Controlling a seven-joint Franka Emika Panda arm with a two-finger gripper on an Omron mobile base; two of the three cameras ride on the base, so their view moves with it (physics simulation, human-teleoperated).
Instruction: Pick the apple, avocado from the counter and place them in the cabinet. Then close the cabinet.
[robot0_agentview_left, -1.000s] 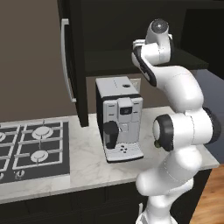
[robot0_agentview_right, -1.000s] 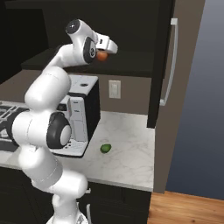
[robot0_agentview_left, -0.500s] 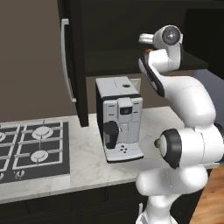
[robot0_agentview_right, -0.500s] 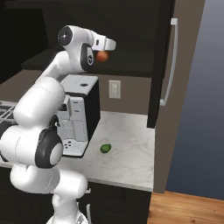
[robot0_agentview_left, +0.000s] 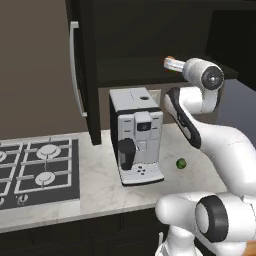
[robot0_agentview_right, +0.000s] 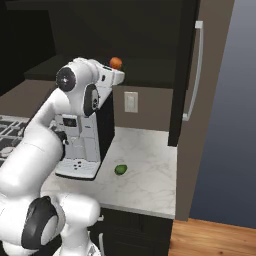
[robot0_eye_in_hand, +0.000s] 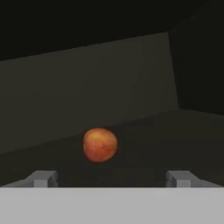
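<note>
Inside cabinet (robot0_agentview_right: 150, 30), round red-orange apple (robot0_eye_in_hand: 100, 145), glossy

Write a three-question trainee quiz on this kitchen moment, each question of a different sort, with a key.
1. True or false: the small round red-orange apple lies inside the black upper wall cabinet.
2. Where is the small dark green avocado?
A. in the cabinet
B. on the light marbled stone counter, beside the silver and black coffee machine
C. on the black gas hob
3. Fill in: the gripper fingers stand ____, apart from the apple.

Key: 1 true; 2 B; 3 open
</note>
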